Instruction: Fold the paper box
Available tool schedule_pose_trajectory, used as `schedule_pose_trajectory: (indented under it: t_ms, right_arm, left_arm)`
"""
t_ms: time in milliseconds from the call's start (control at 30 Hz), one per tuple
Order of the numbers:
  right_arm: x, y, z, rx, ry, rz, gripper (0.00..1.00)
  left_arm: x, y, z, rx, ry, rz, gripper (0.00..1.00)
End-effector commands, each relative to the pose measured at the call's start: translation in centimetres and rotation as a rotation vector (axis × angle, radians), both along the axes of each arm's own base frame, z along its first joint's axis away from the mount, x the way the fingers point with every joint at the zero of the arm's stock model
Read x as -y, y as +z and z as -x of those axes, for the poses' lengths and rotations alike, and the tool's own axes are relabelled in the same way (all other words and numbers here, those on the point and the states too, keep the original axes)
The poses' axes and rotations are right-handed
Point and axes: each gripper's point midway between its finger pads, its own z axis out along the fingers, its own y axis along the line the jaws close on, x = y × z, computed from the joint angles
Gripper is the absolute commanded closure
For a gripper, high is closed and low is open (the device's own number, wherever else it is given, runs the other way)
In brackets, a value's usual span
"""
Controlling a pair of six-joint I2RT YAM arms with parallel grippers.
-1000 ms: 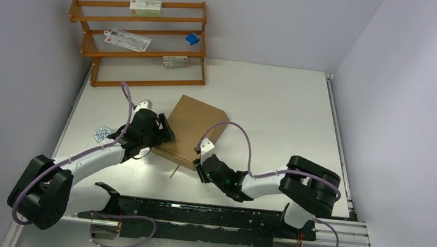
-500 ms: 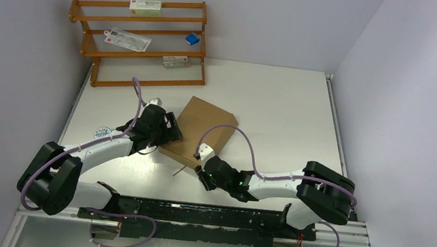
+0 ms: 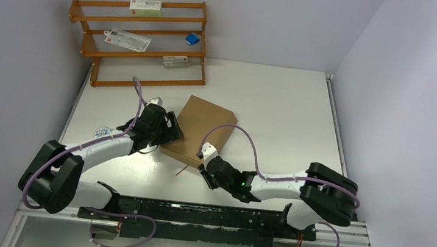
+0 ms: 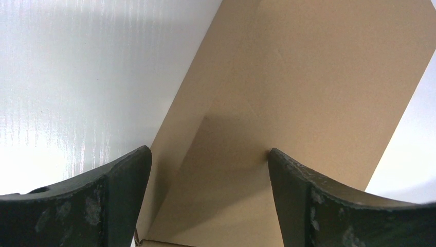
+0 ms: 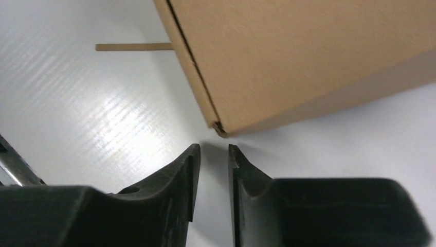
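The flat brown box point(image 3: 198, 130) lies closed on the white bench point(image 3: 279, 105), turned at an angle, between the two arms.

The left claw point(image 3: 172, 132) sits at the box's left edge with its fingers point(image 4: 123, 175) wide apart and nothing gripped. From its own camera the box point(image 4: 288, 92) fills the space ahead of the claw point(image 4: 208, 154) and runs back between the two fingers. Its top face is in shadow near the claw. Whether either finger touches the cardboard I cannot tell from this angle.

The right claw point(image 3: 202, 169) is low over the bench just short of the box's near corner. Its fingers point(image 5: 180, 175) are almost together, with only a narrow gap between them, and that gap is empty. Straight ahead of this claw point(image 5: 213, 149), close but apart, is the box corner point(image 5: 308, 51), where the side seam shows as a dark line. Ahead and to the left of the claw a thin brown strip point(image 5: 133, 47) lies flat on the bench, one end meeting the box's edge.

Far beyond the left claw a wooden rack point(image 3: 139, 41) stands at the bench's back corner.
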Motion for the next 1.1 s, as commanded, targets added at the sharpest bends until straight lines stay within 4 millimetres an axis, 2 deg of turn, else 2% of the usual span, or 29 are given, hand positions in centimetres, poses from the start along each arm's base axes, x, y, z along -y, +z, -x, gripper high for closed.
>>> schedule_pose_trajectory:
  t_ms: [0, 133, 333, 467, 600, 700, 767, 867, 1067]
  right_arm:
    - [2.9, 0.8, -0.4, 0.007, -0.091, 0.042, 0.67]
    - [3.3, 1.4, -1.0, 0.017, -0.150, 0.026, 0.60]
    - [0.3, 2.3, -1.0, -0.047, -0.172, -0.098, 0.49]
    - [-0.8, 1.9, -0.4, -0.097, -0.164, -0.148, 0.42]
    - [-1.1, 1.4, -1.1, -0.085, -0.220, -0.165, 0.42]
    - [-1.5, 1.2, -1.8, -0.063, -0.259, -0.150, 0.44]
    - [-1.5, 1.3, -2.2, -0.042, -0.296, -0.147, 0.50]
    - [-1.6, 0.9, -2.3, -0.034, -0.340, -0.136, 0.65]
    - [-1.5, 0.0, -2.3, -0.030, -0.431, -0.130, 0.75]
  left_arm:
    - [-3.0, -3.9, 4.3, -0.182, -0.040, -0.152, 0.13]
    - [-2.8, -3.6, 4.3, -0.180, -0.042, -0.137, 0.13]
    - [-2.3, -3.5, 4.6, -0.182, -0.046, -0.095, 0.14]
    - [-2.0, -3.6, 4.7, -0.189, -0.049, -0.078, 0.14]
    - [-1.7, -3.7, 4.8, -0.192, -0.049, -0.058, 0.15]
    - [-1.5, -3.6, 4.9, -0.194, -0.047, -0.043, 0.15]
    - [-1.4, -3.5, 5.1, -0.195, -0.047, -0.031, 0.16]
    - [-1.2, -3.4, 5.5, -0.196, -0.043, -0.010, 0.16]
    - [0.4, -3.2, 6.9, -0.202, -0.065, 0.093, 0.19]
